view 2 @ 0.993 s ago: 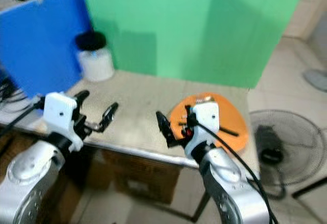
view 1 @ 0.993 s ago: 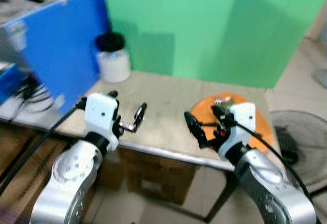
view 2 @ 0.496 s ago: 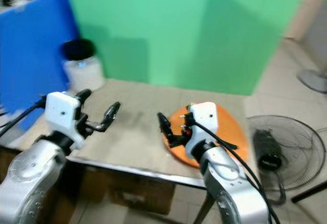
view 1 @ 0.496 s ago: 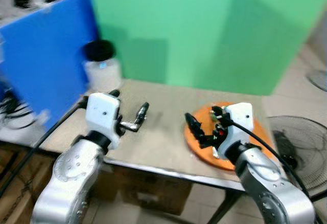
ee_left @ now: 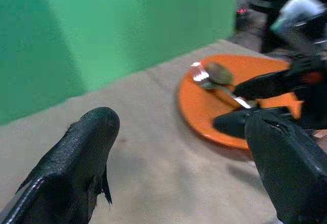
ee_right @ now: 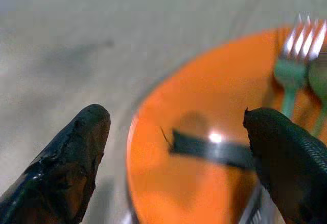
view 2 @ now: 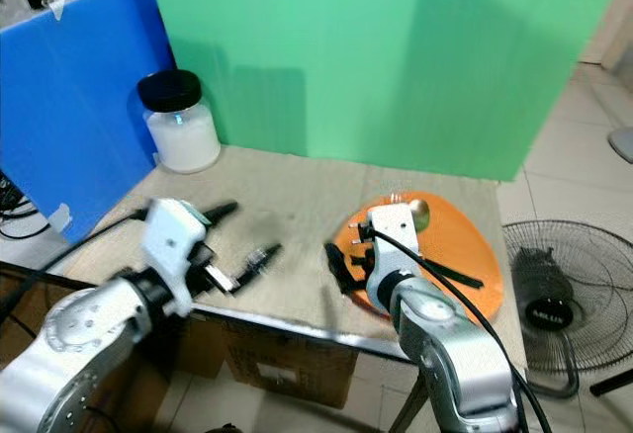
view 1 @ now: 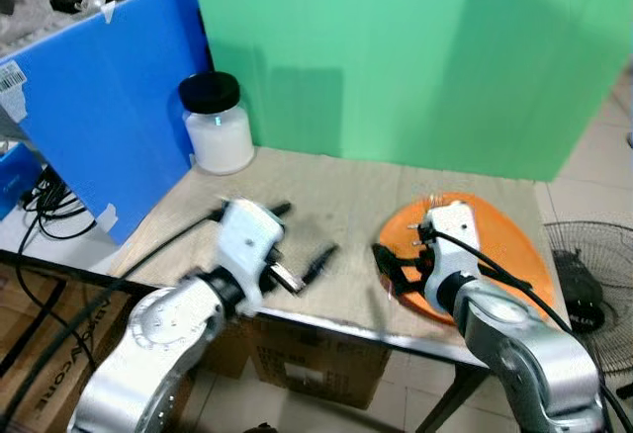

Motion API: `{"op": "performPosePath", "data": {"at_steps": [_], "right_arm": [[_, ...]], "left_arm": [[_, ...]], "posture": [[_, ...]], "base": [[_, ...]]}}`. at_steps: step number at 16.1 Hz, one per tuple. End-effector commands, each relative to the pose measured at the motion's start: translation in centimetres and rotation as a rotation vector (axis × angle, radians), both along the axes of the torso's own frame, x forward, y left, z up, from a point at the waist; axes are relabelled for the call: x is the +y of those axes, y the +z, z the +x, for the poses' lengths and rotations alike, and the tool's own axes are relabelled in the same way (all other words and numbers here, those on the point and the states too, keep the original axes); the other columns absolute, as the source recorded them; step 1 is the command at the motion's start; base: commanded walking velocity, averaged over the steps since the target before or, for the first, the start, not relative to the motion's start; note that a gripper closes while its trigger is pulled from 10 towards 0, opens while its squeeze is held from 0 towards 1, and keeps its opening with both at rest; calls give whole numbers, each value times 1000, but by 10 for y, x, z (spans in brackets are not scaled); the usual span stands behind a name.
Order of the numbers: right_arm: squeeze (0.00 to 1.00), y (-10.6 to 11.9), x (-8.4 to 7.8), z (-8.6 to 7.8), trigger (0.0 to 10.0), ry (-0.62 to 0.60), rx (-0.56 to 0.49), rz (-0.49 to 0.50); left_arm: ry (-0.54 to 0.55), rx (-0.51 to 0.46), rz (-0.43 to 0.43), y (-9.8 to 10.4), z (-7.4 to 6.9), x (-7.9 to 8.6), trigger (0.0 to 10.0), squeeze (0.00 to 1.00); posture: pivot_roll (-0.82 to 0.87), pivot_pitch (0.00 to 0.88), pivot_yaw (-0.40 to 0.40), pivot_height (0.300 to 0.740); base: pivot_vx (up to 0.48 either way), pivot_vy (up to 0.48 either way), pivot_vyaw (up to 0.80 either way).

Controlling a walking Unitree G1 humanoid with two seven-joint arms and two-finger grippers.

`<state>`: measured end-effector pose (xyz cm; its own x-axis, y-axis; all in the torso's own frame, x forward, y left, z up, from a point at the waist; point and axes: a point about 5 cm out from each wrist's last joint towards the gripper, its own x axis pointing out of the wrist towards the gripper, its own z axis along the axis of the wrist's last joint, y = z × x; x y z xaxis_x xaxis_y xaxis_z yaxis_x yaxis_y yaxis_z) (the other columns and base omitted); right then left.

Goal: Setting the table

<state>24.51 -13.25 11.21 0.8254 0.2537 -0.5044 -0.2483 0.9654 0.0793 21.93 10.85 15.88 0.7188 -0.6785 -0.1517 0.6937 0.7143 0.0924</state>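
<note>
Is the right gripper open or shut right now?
Open: the right gripper has its two fingers spread wide over the orange plate's near rim, nothing between them.

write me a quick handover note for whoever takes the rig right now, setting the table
Left gripper: open, holding nothing, hovering over the bare middle of the table.
Right gripper: open, holding nothing, poised at the near left rim of the orange plate.
On the plate: a fork and a spoon at the far side, and a dark utensil lying across it.
The white jar with black lid stands at the far left corner of the table.
Done: nothing laid out yet; all cutlery sits on the plate.
Left: take the cutlery off and set it beside the plate.
</note>
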Motion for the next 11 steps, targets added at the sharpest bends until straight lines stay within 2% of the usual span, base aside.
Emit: {"op": "performPosePath", "data": {"at_steps": [1,3,7,11], "right_arm": [[0,2,-2,6,10000,-29,10,-5],[0,0,0,17,10000,-79,42,-24],[0,3,-2,35,10000,-142,61,-3],[0,-3,-5,40,10000,-191,87,-13]], "left_arm": [[-26,13,13,-1,0,-1,10000,0],[-75,22,34,-4,0,-4,10000,0],[-85,24,41,-5,-3,-4,10000,0],[-89,28,37,-6,-5,-5,10000,0]], "posture": [[97,0,46,740],[102,0,37,740],[108,0,29,740],[105,0,26,740]], "base": [[0,0,0],[0,0,0],[0,0,0],[0,0,0]]}}
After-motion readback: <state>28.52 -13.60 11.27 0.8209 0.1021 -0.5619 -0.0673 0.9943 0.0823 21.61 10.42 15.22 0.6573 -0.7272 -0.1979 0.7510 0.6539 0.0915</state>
